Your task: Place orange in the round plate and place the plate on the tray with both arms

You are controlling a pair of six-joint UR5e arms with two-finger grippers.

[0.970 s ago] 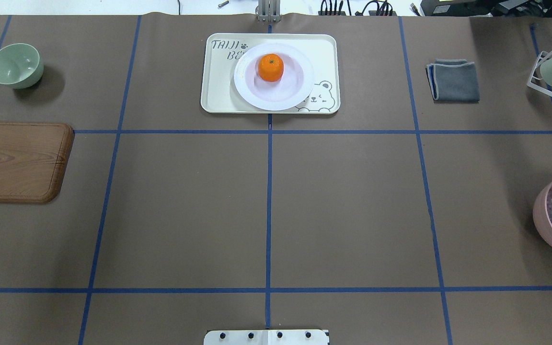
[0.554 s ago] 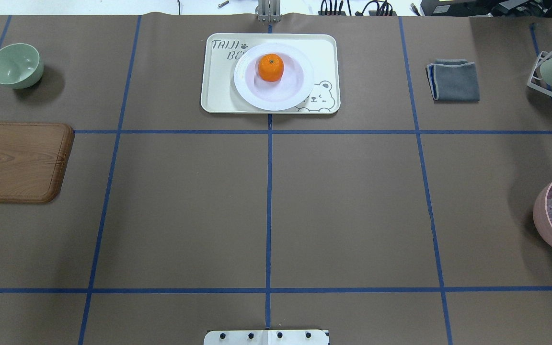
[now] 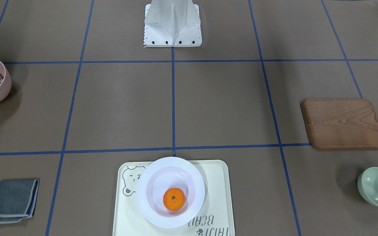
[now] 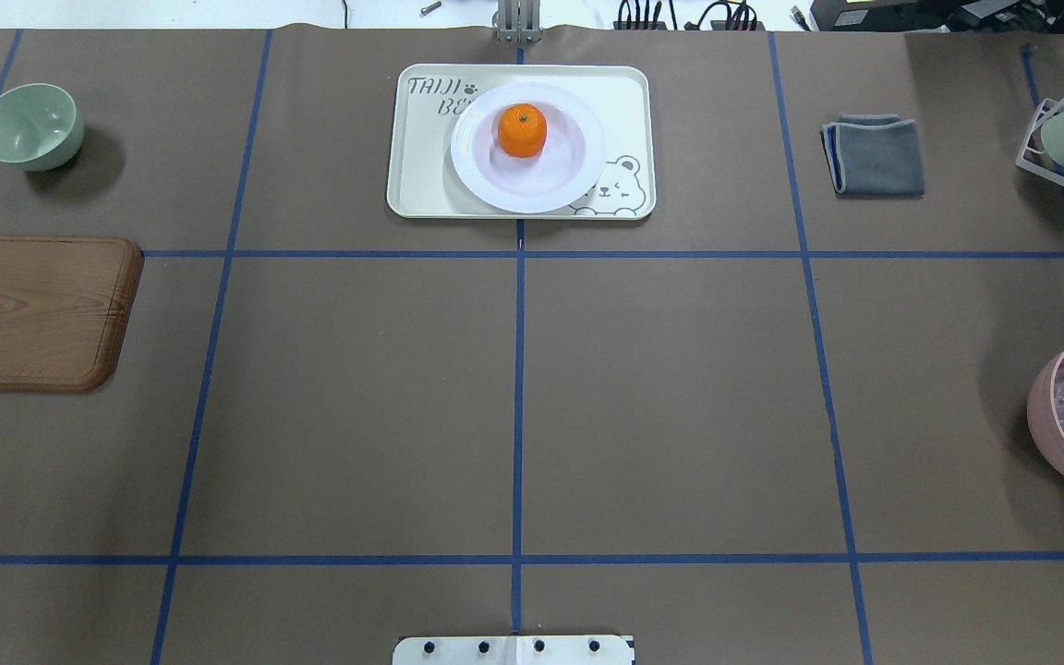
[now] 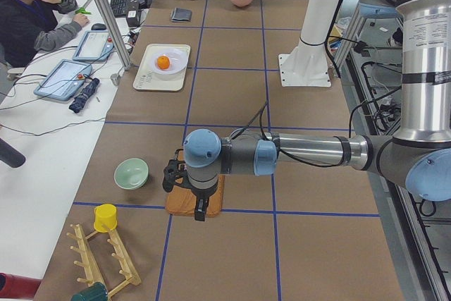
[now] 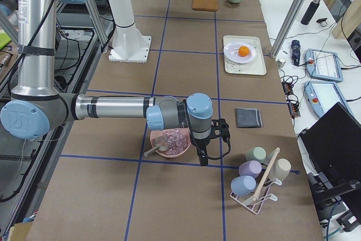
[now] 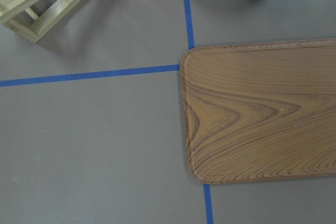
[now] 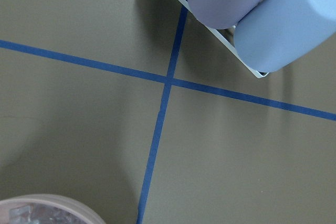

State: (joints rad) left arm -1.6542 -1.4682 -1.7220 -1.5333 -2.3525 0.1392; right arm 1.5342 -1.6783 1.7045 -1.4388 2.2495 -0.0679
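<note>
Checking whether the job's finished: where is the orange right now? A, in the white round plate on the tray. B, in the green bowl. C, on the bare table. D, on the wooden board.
A: the orange sits in the round plate, which rests on the tray.

The bench (image 4: 671,397) is covered in brown, with blue tape lines (image 4: 518,416). On it lie a tray (image 4: 414,175), a wooden board (image 4: 29,309), a green bowl (image 4: 30,125), a pink bowl (image 4: 1047,427), a folded grey cloth (image 4: 876,157) and a wooden rack (image 7: 47,3).
</note>
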